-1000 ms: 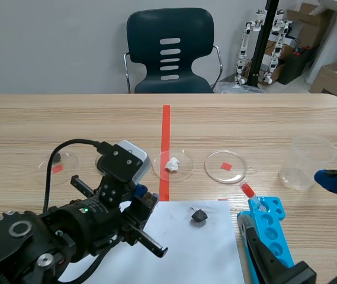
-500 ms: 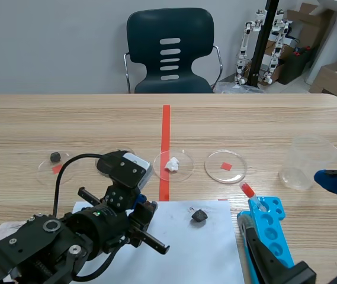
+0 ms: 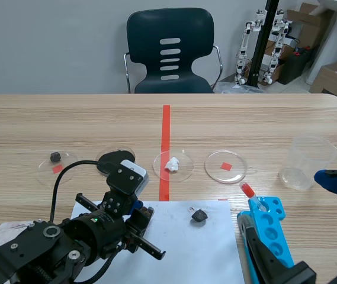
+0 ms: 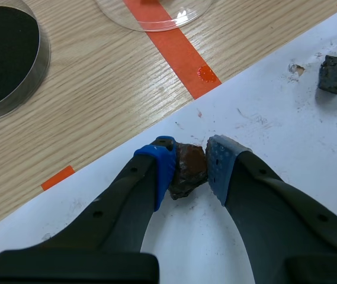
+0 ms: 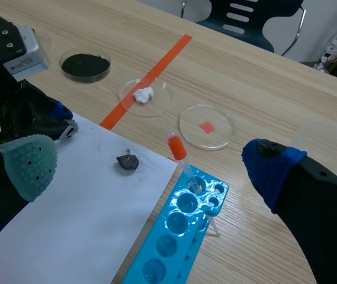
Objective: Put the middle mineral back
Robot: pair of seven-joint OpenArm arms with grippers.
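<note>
Mineral (image 4: 187,171): clamped in the left jaws; a firm grip is advised.
Right jaws: apart.
Empty dish (image 3: 225,165): at two o'clock; not the target.

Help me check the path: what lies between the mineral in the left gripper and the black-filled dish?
Nothing stands there: in the left wrist view, only the edge of the white paper and bare wooden table separate the brown mineral from the black-filled dish.

Dark chair (image 3: 169,50) beyond the table (image 3: 245,118); clear beaker (image 3: 309,160); blue tube rack (image 3: 270,228)
</note>
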